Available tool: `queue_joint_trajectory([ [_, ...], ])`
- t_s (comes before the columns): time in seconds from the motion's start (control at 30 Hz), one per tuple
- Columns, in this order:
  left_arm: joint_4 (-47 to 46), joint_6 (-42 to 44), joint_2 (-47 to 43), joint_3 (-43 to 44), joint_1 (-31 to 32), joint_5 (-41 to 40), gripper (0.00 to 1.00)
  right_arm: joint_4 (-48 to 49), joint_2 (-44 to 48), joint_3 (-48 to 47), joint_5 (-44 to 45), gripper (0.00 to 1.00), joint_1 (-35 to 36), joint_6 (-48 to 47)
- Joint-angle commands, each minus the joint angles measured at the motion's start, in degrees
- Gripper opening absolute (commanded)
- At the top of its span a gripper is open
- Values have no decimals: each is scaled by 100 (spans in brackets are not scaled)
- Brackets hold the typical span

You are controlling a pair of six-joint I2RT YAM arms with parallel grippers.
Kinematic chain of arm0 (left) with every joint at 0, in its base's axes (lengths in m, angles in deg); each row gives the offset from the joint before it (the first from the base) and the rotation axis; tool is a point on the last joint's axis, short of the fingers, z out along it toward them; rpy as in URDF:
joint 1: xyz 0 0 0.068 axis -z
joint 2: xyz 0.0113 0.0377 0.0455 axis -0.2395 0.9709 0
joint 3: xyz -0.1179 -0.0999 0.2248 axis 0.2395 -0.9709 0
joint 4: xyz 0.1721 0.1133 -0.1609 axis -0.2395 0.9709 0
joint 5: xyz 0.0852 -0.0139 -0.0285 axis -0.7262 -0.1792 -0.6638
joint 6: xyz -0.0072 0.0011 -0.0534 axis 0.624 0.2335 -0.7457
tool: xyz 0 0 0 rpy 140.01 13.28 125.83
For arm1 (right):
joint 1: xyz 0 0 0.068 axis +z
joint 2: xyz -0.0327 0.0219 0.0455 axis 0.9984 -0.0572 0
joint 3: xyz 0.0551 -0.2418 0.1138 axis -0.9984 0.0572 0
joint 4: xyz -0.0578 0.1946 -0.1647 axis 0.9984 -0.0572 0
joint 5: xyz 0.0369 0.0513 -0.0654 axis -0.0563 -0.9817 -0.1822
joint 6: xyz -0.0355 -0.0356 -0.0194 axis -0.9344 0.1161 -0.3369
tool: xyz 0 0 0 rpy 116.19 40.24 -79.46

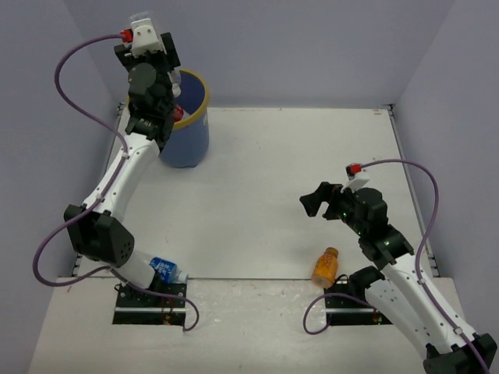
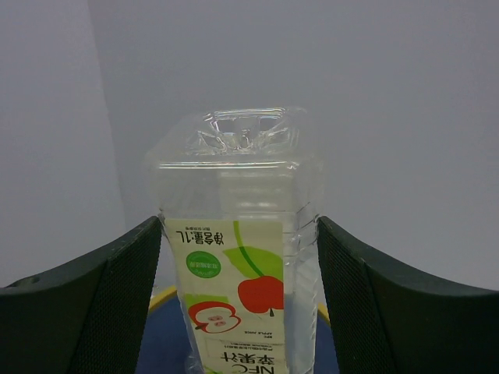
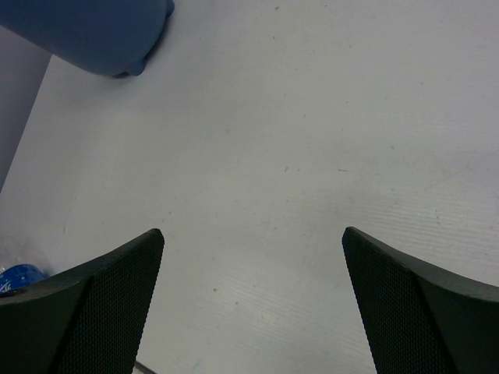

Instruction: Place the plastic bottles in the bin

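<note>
My left gripper (image 1: pixel 171 92) is raised over the blue bin with a yellow rim (image 1: pixel 189 128) at the far left. It is shut on a clear bottle with a pale-yellow apple label (image 2: pixel 238 234), held upside down between both fingers (image 2: pixel 117 296). The bin's rim (image 2: pixel 160 298) shows below the bottle. Something red (image 1: pixel 178 114) shows inside the bin. My right gripper (image 1: pixel 316 204) is open and empty above the table (image 3: pixel 253 296). A stubby orange bottle (image 1: pixel 325 266) lies near the right arm's base. A blue-labelled bottle (image 1: pixel 165 270) lies by the left arm's base.
The bin's blue wall (image 3: pixel 86 31) shows at the top left of the right wrist view, and the blue-labelled bottle (image 3: pixel 19 276) at its left edge. Grey walls enclose the white table (image 1: pixel 265 179) on three sides.
</note>
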Motion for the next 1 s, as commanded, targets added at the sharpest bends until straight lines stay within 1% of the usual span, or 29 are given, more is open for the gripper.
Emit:
queue_joint_trajectory([
  [0.0, 667, 246, 345, 766, -204, -124, 91, 48, -69, -238, 49, 99, 1, -50],
  [0.03, 847, 193, 420, 894, -213, -18, 100, 49, -109, -252, -48, 99, 7, -90],
  [0.13, 1191, 97, 340, 922, -213, 314, 100, 106, -189, -264, -288, 99, 2, -269],
  [0.23, 1395, -15, -39, 686, -213, 743, 100, 258, -264, -189, -730, 99, 3, -505],
  [0.3, 1820, -156, -270, 615, -213, 1044, 100, 509, -322, -132, -1314, 99, 17, -605],
  [0.37, 2189, -457, -536, 588, -213, 1297, 100, 655, -390, -92, -1650, 99, 35, -679],
  [0.43, 2610, -775, -800, 497, -213, 1769, 100, 712, -509, -118, -1756, 99, 85, -715],
  [0.53, 2802, -1210, -1294, 118, -213, 2297, 100, 820, -600, -117, -1765, 99, 226, -772],
  [0.57, 2873, -1219, -1305, 109, -213, 2442, 100, 889, -618, -108, -1765, 99, 296, -806],
  [0.6, 2968, -1359, -1487, -31, -213, 2795, 100, 942, -660, -92, -1798, 99, 465, -865],
  [0.63, 3089, -1410, -1614, -139, -213, 2818, 100, 978, -704, -90, -1783, 99, 575, -878],
  [0.7, 3313, -1513, -2098, -671, -213, 3539, 100, 997, -971, -219, -1678, 99, 854, -911],
  [0.77, 3053, -1719, -2647, -1378, -213, 4107, 100, 1026, -1231, -325, -1545, 99, 1163, -970],
  [0.8, 2861, -1876, -2970, -1810, -213, 4185, 100, 1077, -1376, -380, -1502, 99, 1323, -1034],
  [0.87, 2479, -2232, -3801, -2965, -213, 4334, 100, 1272, -1815, -503, -1498, 99, 1771, -1227],
  [0.97, 2306, -2663, -4629, -4027, -204, 4272, 100, 1585, -2585, -759, -1503, 99, 2540, -1378],
])
